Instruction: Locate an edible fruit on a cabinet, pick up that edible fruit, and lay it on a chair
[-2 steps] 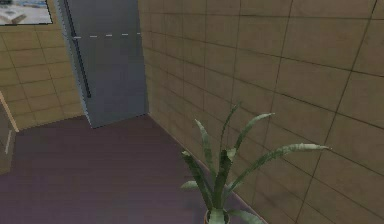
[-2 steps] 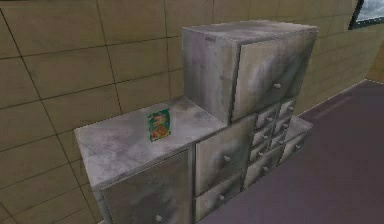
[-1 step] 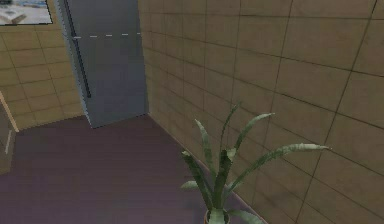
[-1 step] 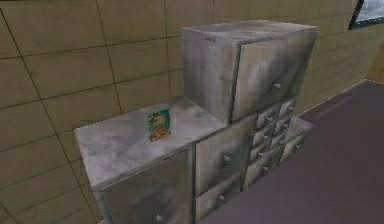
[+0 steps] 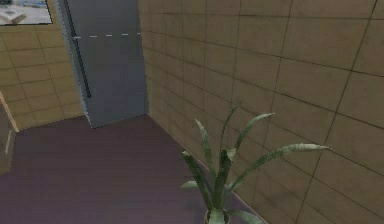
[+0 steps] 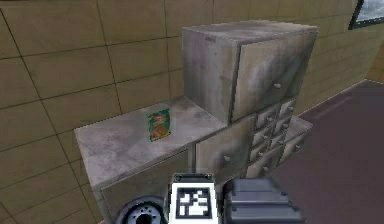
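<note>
My gripper [image 6: 140, 212] sat low at the arm side view's bottom edge, far end not made out; couldn't tell whether it held anything. Small green-and-orange item [image 6: 158, 124] lay on the grey cabinet [image 6: 120, 150] top, farther out than the gripper, slightly left. Taller drawer unit [image 6: 250, 60] stood beyond, further right. Ahead: potted plant [image 5: 222, 170], tiled wall [image 5: 280, 80].

Grey stepped cabinet [image 6: 118, 142], small green-orange thing [image 6: 158, 124] on lower top

The green-and-orange thing [image 6: 158, 124] on the cabinet [image 6: 115, 150] looks like a small packet. The bottom edge cuts off my gripper [image 6: 141, 213]; I cannot tell whether it holds anything.
</note>
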